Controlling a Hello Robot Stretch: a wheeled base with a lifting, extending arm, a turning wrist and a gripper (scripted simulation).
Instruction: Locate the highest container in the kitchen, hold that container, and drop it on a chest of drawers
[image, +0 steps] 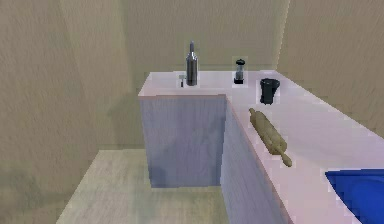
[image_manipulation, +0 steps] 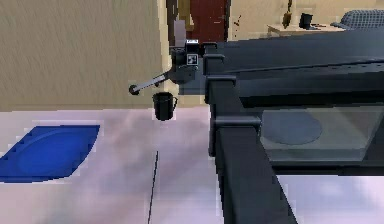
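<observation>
While the gripper (image_manipulation: 138, 89) sat right at the dark cup (image_manipulation: 163, 106) near the counter's (image_manipulation: 120, 170) back edge, I couldn't tell whether it had hold of it, or how the fingers (image_manipulation: 150, 84) were set. So finding it looked done, the grab was maybe underway, and hauling it to a chest of drawers was all left, I reckon.

Tool (image_manipulation: 147, 88) by dark cup (image_manipulation: 163, 107) on pale counter (image_manipulation: 120, 175)
</observation>
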